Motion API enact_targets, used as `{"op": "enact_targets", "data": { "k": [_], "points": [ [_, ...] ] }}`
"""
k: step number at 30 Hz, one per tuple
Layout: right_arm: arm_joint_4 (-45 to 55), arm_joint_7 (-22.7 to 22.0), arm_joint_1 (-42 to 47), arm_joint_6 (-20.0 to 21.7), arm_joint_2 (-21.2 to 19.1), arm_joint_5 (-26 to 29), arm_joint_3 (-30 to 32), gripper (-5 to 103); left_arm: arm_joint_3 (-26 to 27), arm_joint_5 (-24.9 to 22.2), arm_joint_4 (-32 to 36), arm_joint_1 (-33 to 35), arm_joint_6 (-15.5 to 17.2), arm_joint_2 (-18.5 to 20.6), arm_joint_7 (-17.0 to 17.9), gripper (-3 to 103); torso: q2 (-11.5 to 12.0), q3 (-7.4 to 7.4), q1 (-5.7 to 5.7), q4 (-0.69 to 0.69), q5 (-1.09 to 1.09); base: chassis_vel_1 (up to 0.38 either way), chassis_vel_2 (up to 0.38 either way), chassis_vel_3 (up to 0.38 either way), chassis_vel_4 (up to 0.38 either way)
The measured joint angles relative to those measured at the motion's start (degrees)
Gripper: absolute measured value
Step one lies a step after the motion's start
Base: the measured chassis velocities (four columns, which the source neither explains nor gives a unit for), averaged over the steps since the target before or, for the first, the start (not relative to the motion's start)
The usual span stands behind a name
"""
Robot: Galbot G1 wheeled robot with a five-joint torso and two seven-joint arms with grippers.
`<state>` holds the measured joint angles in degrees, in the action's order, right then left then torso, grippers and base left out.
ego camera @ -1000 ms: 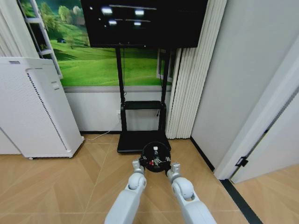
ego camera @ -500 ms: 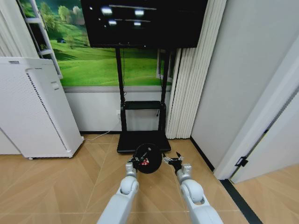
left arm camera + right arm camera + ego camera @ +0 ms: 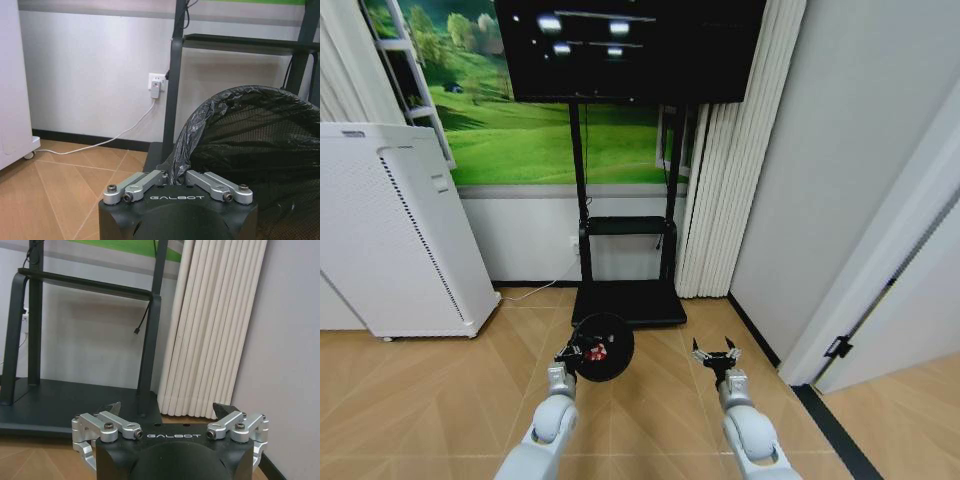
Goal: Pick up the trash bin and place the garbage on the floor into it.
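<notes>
Black mesh trash bin (image 3: 601, 346) has swung left with your left gripper (image 3: 575, 354), clamped on its lined rim above the floor; your right gripper (image 3: 715, 351) has drawn aside, fingers spread, near the TV stand (image 3: 625, 300).

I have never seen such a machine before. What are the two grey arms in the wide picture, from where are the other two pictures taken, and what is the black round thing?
This is a wheeled robot with two arms. The wide picture comes from a camera on its head, looking down at a wooden floor. The other two come from cameras on its wrists, so each shows that arm's own gripper up close.

The left gripper is shut on the rim of the trash bin, a small black mesh basket lined with a black bag; the left wrist view shows its fingers pinching the rim. Something red and white lies inside the bin.

The right gripper is open and holds nothing.

Behind stand a TV stand and a white appliance.
</notes>
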<state>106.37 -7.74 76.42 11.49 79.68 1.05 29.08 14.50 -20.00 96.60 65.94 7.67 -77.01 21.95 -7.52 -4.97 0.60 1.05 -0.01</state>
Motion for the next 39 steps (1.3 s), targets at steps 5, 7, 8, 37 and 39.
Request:
{"op": "enact_targets", "data": {
  "k": [5, 7, 8, 37, 39],
  "points": [
    [1.4, -0.1, 1.0, 0.8, -0.3, -0.2, -0.6, 100, 0.1, 0.1, 1.1, 0.6, 0.0, -0.3, 0.3, 2, 0.0, -0.01, 0.00, 0.00, -0.01, 0.166, 0.105, -0.177, -0.098],
    [1.9, -0.3, 1.3, 0.9, -0.2, -0.3, -0.9, 100, 0.1, 0.2, 1.6, 1.2, 0.0, -0.4, 0.4, 2, 0.0, 0.00, 0.00, 0.00, 0.02, 0.258, 0.081, -0.267, -0.086],
    [2.0, -0.4, 1.4, 1.0, -0.2, -0.3, -1.0, 100, 0.1, 0.3, 1.9, 1.5, 0.0, -0.4, 0.5, 2, 0.0, 0.00, 0.00, -0.01, 0.00, 0.314, 0.079, -0.291, -0.029],
    [2.2, 0.2, 3.2, -0.3, -0.5, -1.6, -0.6, 100, 1.1, 1.1, 4.2, 3.9, -0.3, -0.9, 0.7, 2, 0.0, 0.00, -0.02, -0.01, 0.05, 0.426, -0.010, -0.431, 0.020],
    [1.9, 0.3, 2.9, -0.5, -0.6, -1.4, -0.6, 100, 1.1, 1.1, 4.3, 4.0, -0.3, -1.0, 0.7, 2, 0.0, 0.00, -0.02, 0.01, -0.02, 0.294, 0.293, -0.309, -0.386]
  ]
}}
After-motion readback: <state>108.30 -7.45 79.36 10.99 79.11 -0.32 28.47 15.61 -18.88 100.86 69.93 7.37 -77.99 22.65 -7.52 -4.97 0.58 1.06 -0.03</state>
